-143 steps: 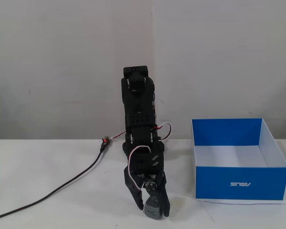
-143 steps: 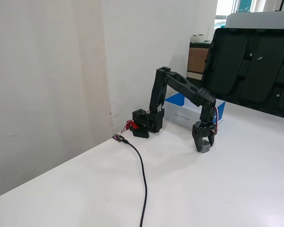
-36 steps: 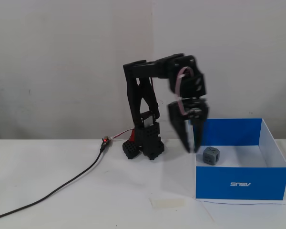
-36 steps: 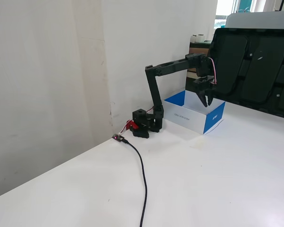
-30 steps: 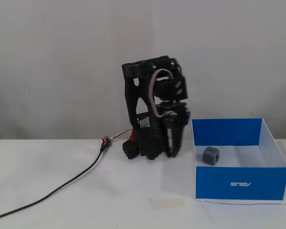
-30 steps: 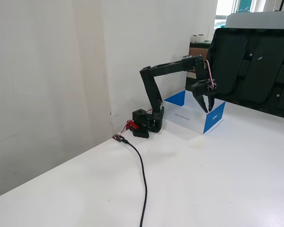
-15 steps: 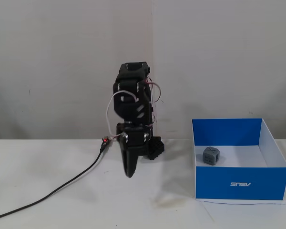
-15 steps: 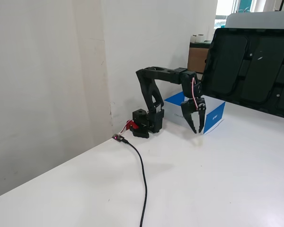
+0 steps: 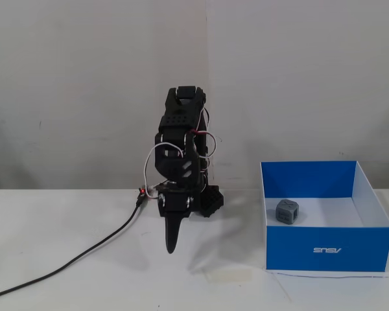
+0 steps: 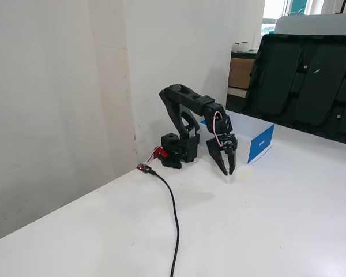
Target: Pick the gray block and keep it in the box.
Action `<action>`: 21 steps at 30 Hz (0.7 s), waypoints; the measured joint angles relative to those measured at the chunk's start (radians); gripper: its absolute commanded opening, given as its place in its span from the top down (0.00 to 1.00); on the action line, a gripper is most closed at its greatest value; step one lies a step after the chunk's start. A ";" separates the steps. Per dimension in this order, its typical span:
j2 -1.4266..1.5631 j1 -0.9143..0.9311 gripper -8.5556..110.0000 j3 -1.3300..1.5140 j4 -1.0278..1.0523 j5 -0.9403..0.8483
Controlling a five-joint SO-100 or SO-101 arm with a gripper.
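Starting nearest the camera in a fixed view, we see a black cable snaking across the matte white tabletop toward the arm's base. Behind it the black plastic arm folds down so that its pincer points at the tabletop, tips hovering just above it or barely touching; we cannot tell which. In this view the fingers read as one closed dark wedge; in another fixed view the pincer shows only a narrow gap between its two tapered fingers, so we judge it nearly closed and holding nothing.

To the right of the pincer sits the box, smooth blue cardboard with a white interior, low walls and a small white logo on its near face. The gray block already rests on the box floor, toward the far left corner: a small dark cube with rounded corners and recessed faces, no long axis to speak of. It lies right of and farther back than the pincer, well apart from it, with the box's left wall between them.

Farthest back stands a plain off-white wall.
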 measured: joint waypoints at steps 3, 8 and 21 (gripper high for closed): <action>0.032 0.014 0.93 0.078 -0.080 0.025; 0.075 0.018 0.93 0.187 -0.189 0.048; 0.512 0.018 0.93 0.457 -0.206 0.109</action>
